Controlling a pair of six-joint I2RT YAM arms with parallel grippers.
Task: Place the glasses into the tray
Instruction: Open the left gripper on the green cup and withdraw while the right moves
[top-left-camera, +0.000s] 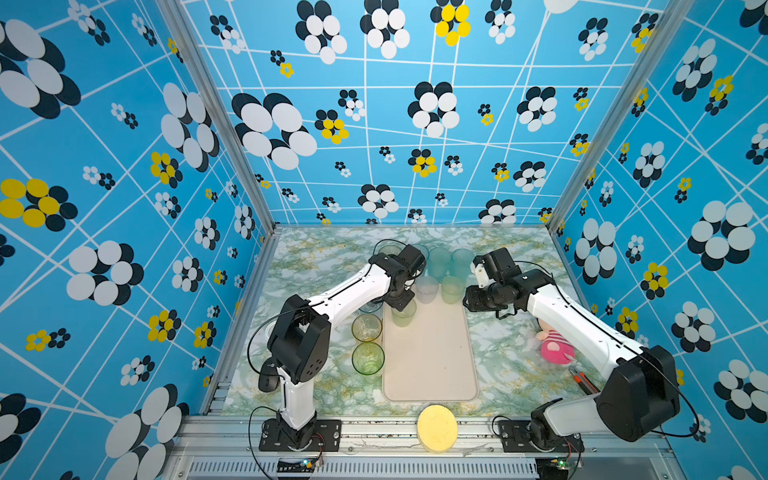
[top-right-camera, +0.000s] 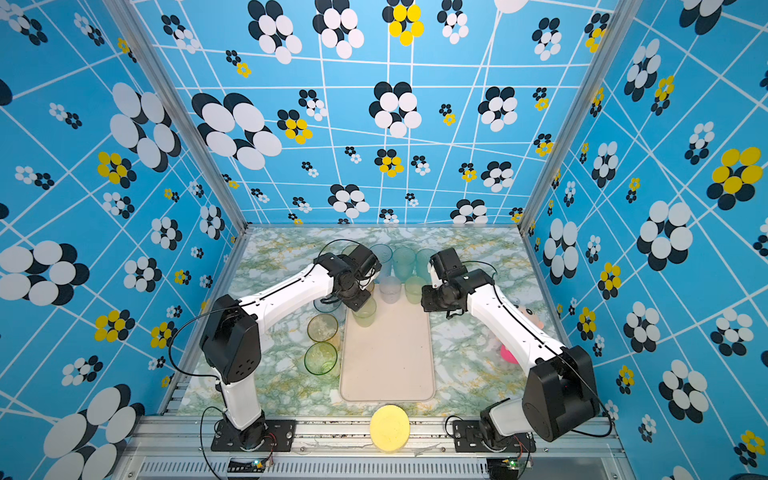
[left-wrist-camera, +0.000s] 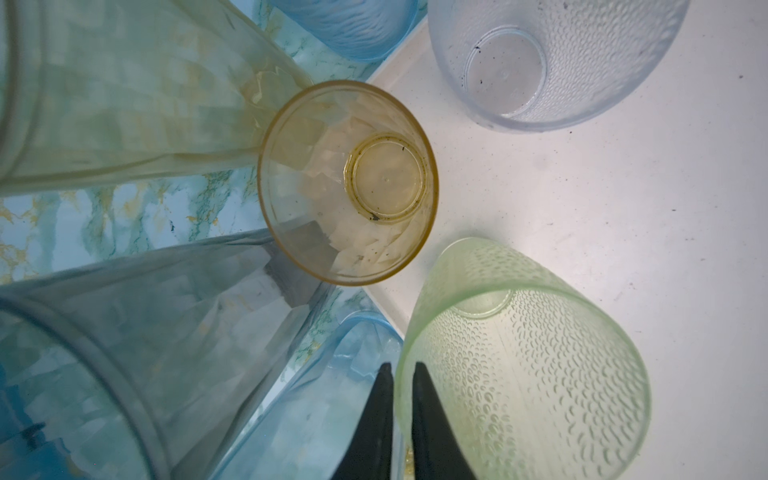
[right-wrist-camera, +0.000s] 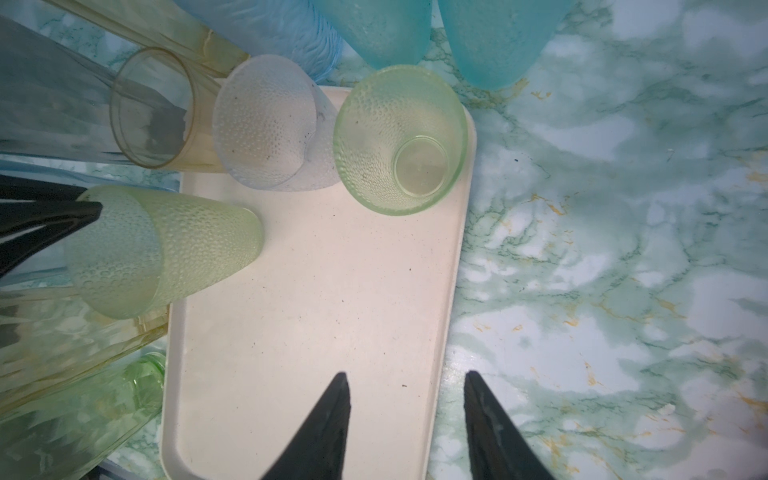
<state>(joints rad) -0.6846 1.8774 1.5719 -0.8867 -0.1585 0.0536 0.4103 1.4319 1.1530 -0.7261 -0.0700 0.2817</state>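
Note:
The tray (top-left-camera: 430, 357) (top-right-camera: 386, 357) lies mid-table. At its far left edge stands a pale green dimpled glass (top-left-camera: 403, 313) (left-wrist-camera: 540, 374) (right-wrist-camera: 166, 245). My left gripper (top-left-camera: 401, 305) (left-wrist-camera: 402, 365) straddles that glass's rim, its jaws a narrow slit apart. A clear dimpled glass (top-left-camera: 427, 289) and a green dimpled glass (top-left-camera: 452, 289) stand on the tray's far end. A short amber glass (left-wrist-camera: 347, 183) is at the far left corner. My right gripper (top-left-camera: 471, 305) (right-wrist-camera: 407, 374) hangs open and empty over the tray's right rim.
Left of the tray stand an amber glass (top-left-camera: 367, 327) and a green glass (top-left-camera: 368, 357). Teal glasses (top-left-camera: 439, 259) crowd behind it. A pink plush toy (top-left-camera: 555, 347) lies at the right, and a yellow sponge disc (top-left-camera: 437, 428) sits on the front rail.

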